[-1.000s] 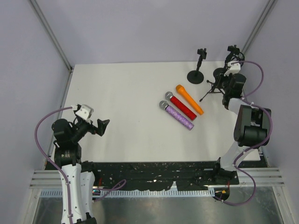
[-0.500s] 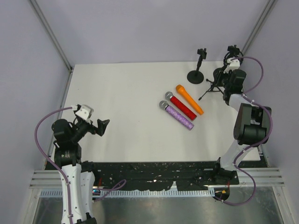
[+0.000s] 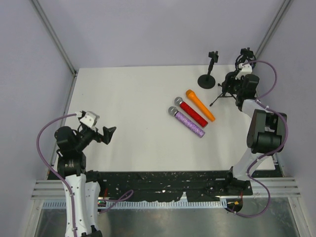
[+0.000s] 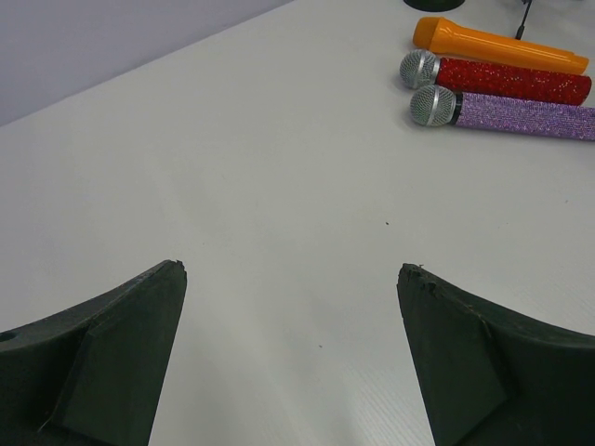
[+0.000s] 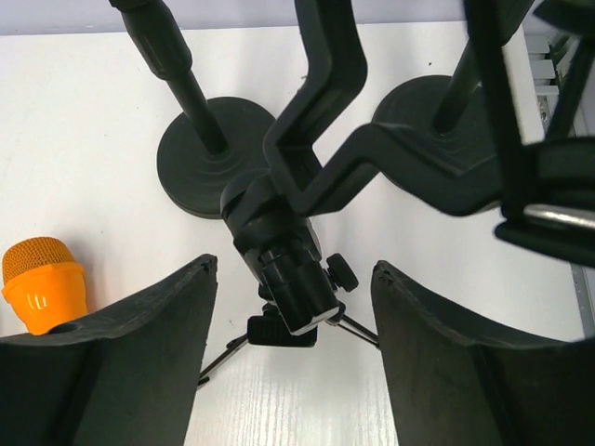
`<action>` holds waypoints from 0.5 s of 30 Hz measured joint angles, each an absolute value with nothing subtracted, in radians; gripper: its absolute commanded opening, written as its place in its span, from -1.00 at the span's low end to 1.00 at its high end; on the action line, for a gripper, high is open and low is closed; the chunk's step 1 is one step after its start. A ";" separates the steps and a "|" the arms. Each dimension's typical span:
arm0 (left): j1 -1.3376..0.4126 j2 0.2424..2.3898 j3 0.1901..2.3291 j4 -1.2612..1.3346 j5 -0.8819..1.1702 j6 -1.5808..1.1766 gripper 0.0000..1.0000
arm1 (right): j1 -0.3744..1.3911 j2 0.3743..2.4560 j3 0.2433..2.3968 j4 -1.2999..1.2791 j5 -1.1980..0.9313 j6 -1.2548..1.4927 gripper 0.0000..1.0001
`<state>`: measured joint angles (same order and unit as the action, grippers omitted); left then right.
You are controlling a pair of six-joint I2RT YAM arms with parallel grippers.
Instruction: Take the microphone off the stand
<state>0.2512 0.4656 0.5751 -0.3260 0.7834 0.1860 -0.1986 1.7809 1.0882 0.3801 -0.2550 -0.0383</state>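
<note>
My top camera sits high behind the rig and looks down over the whole table (image 3: 128, 98). The left wrist camera rides high at the near left and faces across the surface toward the orange microphone (image 4: 497, 46), well away from it. The right wrist camera looks down from very close on the tripod stand (image 5: 288, 279). All three views share that orange microphone.

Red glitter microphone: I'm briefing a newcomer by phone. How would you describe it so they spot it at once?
On the white table, look right of centre, where three microphones lie side by side. The red glitter microphone is the middle one, between the plain orange microphone and the purple glitter microphone; only it is red.
</note>
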 measured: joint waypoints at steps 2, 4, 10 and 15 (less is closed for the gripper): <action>0.251 0.463 0.575 -0.326 0.785 0.186 0.99 | -0.199 1.777 1.088 0.368 -0.254 -0.043 0.73; 0.251 0.459 0.575 -0.326 0.787 0.186 0.99 | -0.199 1.769 1.088 0.356 -0.253 -0.043 0.99; 0.251 0.454 0.575 -0.326 0.787 0.186 0.99 | -0.199 1.691 1.088 0.294 -0.244 -0.060 0.91; 0.251 0.454 0.575 -0.326 0.788 0.186 0.99 | -0.199 1.594 1.057 0.255 -0.237 -0.096 0.91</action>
<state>0.2512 0.4541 0.5751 -0.3264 0.7876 0.1856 -0.1986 1.5940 1.0569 0.2546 -0.2375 -0.0963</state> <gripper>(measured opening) 0.994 0.954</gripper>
